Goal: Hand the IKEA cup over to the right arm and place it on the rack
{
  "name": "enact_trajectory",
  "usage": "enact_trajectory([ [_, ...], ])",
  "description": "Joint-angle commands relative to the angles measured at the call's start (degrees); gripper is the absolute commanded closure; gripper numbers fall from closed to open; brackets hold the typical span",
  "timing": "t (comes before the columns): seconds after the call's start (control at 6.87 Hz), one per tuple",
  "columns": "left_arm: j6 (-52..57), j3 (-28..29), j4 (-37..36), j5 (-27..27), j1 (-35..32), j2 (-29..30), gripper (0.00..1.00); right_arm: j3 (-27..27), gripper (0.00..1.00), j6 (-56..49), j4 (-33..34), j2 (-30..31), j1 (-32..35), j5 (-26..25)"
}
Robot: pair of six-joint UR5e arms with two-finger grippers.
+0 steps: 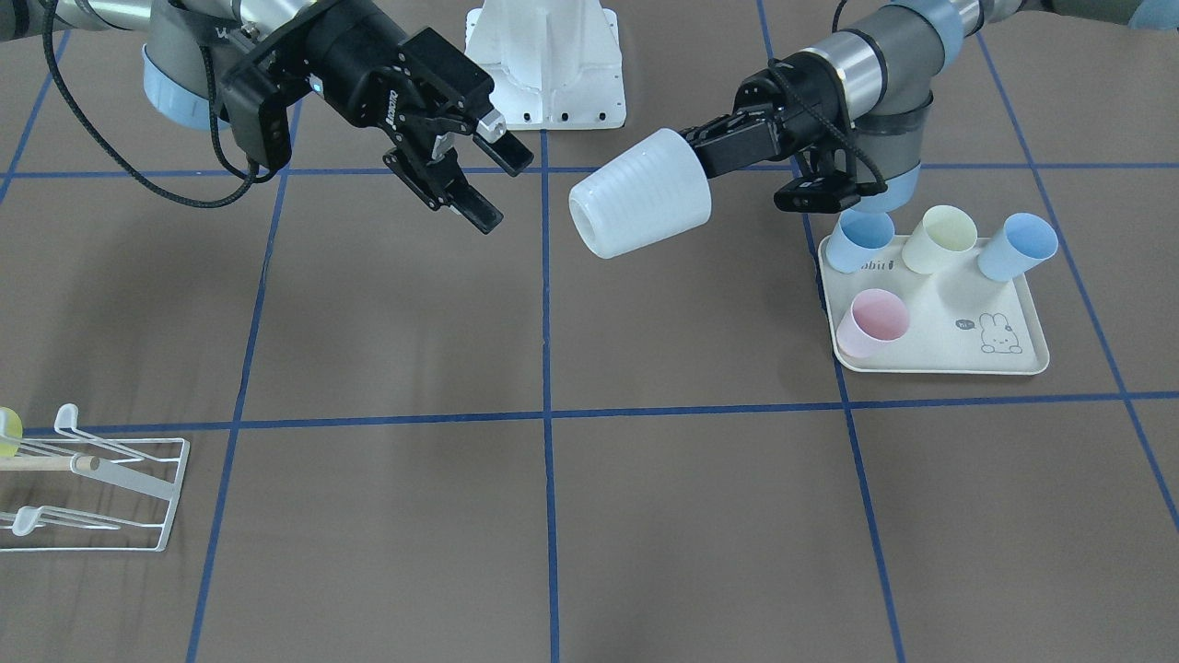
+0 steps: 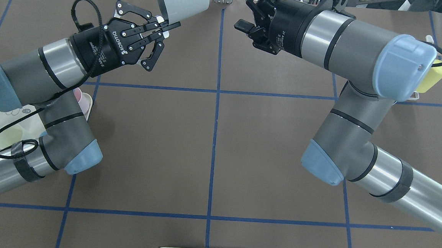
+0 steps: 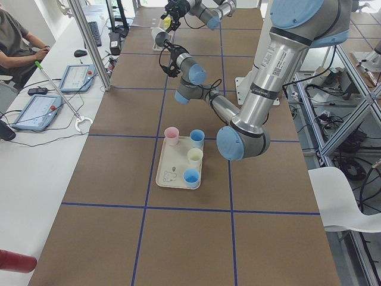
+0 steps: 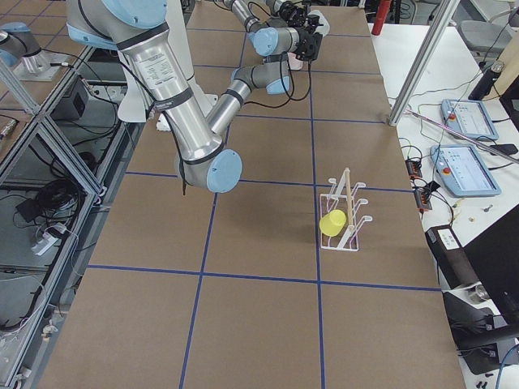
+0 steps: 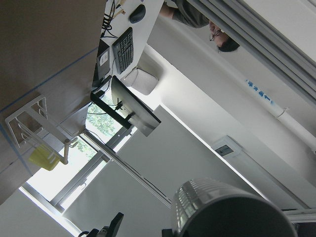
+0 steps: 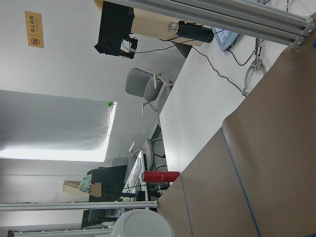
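Note:
A white ribbed IKEA cup [image 1: 640,193] hangs in the air over the table's far middle, lying on its side. My left gripper [image 1: 697,153] is shut on its rim. The cup's base points toward my right gripper [image 1: 491,182], which is open and empty a short gap away. In the overhead view the cup [image 2: 182,1] is at the top edge, with the left gripper [image 2: 165,25] below it and the right gripper [image 2: 247,8] to its right. The white wire rack [image 1: 92,479] with its wooden rod stands on the table on my right side and holds a yellow cup [image 4: 332,223].
A cream rabbit-printed tray [image 1: 958,354] on my left side holds two blue cups, a pale yellow cup and a pink cup [image 1: 873,322]. The robot's white base [image 1: 545,64] is between the arms. Blue tape lines grid the brown table.

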State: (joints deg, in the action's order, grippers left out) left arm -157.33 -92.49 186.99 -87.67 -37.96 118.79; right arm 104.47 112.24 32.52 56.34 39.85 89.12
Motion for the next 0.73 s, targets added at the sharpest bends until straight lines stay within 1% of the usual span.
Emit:
enact_trajectory([
  [0.0,-0.08,0.81,-0.13,0.91,2.09,2.49,1.0,-0.05,0.0,0.0,0.0,-0.09,-0.29,0.0],
  [0.15,0.01,1.6,-0.04,3.1,3.58,3.11,1.0,-0.05,0.0,0.0,-0.09,-0.27,-0.38,-0.09],
  [0.58,-0.08,1.7,-0.13,3.91,4.56,4.51,1.0,-0.14,0.0,0.0,0.0,-0.44,-0.38,-0.17],
])
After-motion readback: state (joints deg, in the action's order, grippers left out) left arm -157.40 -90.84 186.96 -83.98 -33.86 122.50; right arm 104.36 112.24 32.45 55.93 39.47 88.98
